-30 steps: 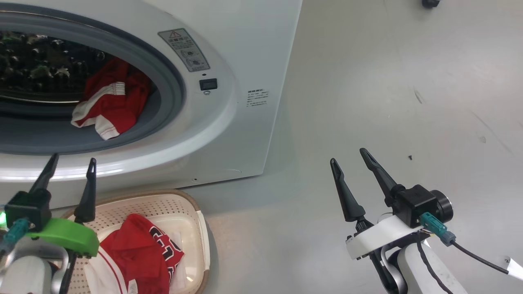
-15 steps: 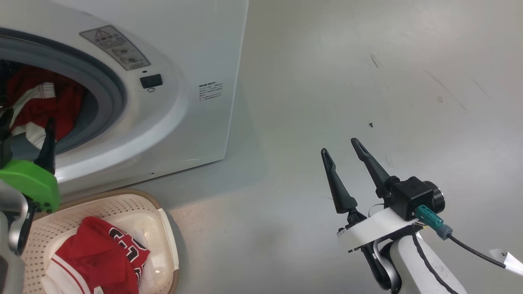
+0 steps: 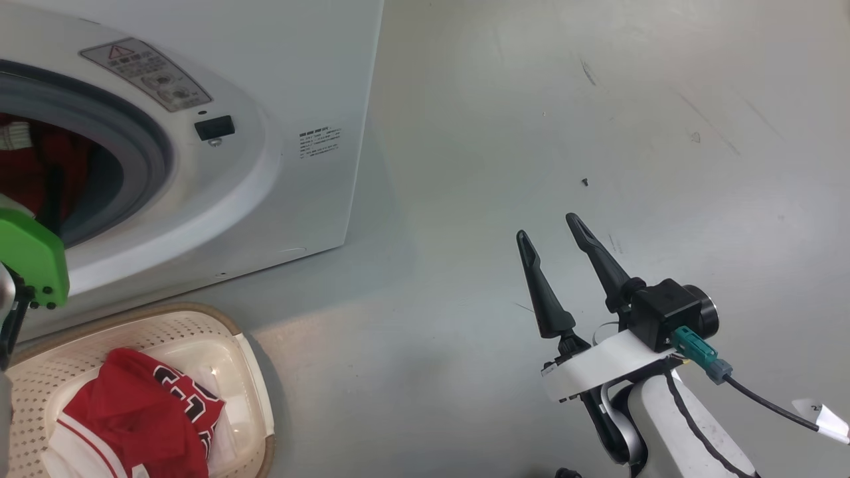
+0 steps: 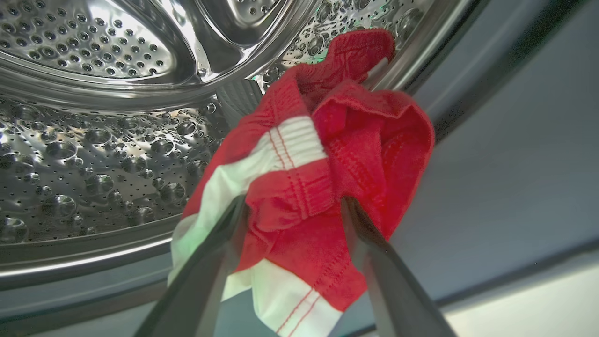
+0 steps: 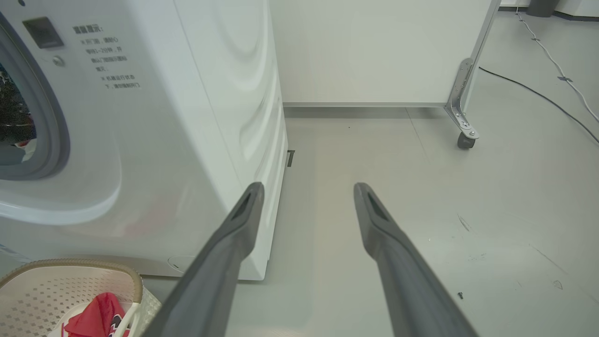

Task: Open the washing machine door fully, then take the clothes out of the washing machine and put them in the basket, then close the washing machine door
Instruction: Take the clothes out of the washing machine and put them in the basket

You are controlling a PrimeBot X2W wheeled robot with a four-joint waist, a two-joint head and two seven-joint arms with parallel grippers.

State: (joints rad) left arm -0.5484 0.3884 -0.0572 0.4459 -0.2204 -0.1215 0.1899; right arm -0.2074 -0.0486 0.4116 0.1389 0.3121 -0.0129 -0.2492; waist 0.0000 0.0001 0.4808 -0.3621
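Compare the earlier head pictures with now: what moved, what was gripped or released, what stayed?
The left gripper reached forward from below the porthole into the washing machine; its open fingers now straddle the red garment, not yet closed on it. The head camera swung right. The right gripper stayed open over the floor; the jersey stayed in the basket.

Left gripper (image 4: 295,201), a second ago poised outside the washing machine (image 3: 292,192) below its porthole, now reaches into the drum, one finger on each side of the clothes (image 4: 355,126). Head camera has swung right, so the washing machine sits further left in view.
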